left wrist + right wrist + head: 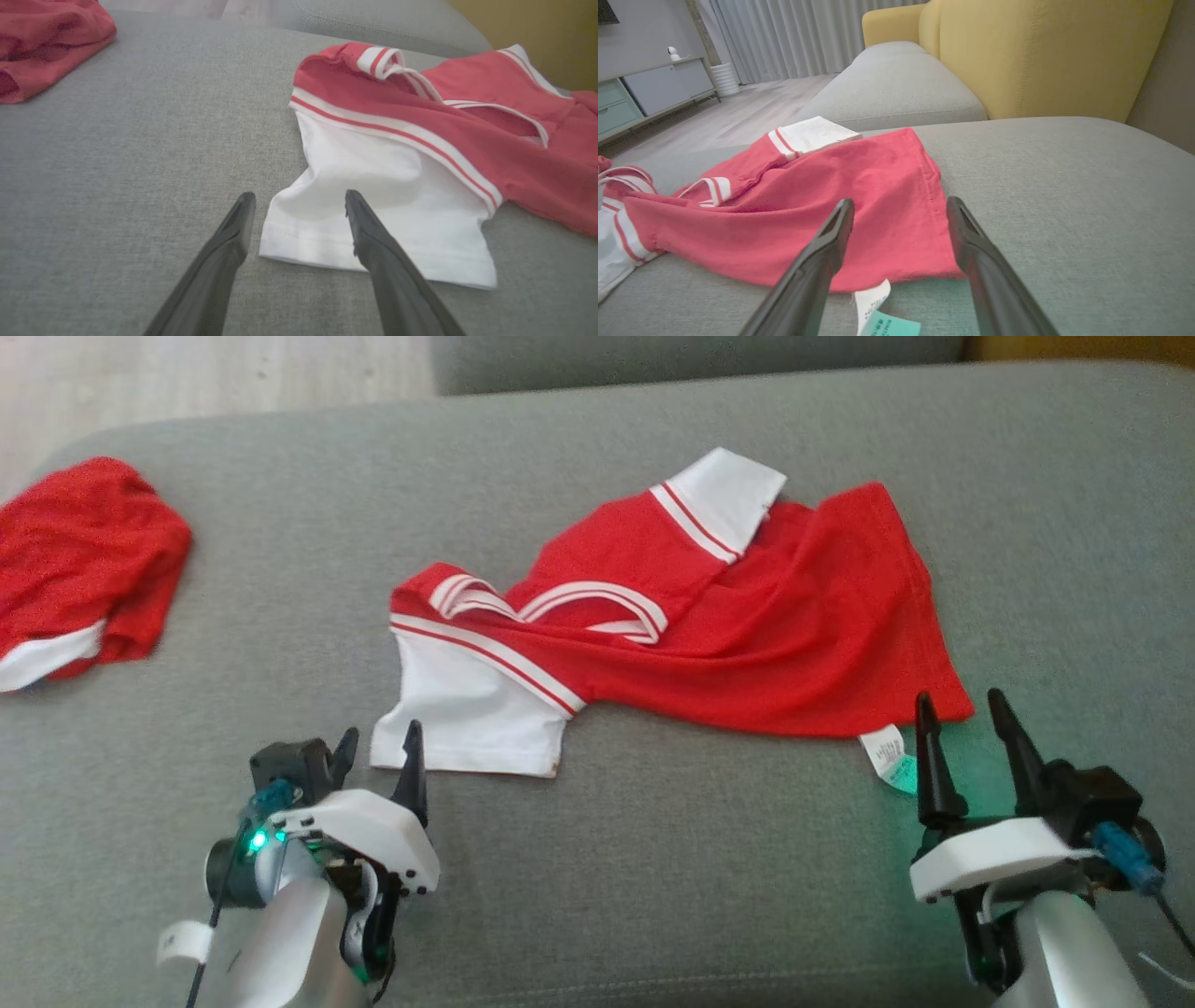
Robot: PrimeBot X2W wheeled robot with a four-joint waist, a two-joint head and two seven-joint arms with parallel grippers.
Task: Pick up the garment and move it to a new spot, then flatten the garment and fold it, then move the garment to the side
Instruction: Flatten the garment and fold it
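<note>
The shirt lies near the middle of the grey seat, somewhat toward its right edge. Its long axis runs left to right, with the collar to the left and the hem to the right. The hem slants from the far edge down toward the near right. One white sleeve points at the near edge and the other sleeve at the far edge. The red body is rumpled, with folds running along its length. A white label sticks out from the near hem corner.

The left gripper is by the near edge, just beside the near sleeve's cuff, with its fingers spread wide. In its wrist view one finger lies across the cuff's edge and the other over bare seat. Neither touches the cloth.

The right gripper is at the near hem corner, fingers likewise wide apart and closed on nothing. Its wrist view shows the corner and label lying between them.

A second red garment is bunched at the seat's left edge, well apart from the shirt.

The right wrist view adds a yellow backrest beyond the seat, grey curtains and a low cabinet. The head view alone shows both grippers and the whole shirt at once.
</note>
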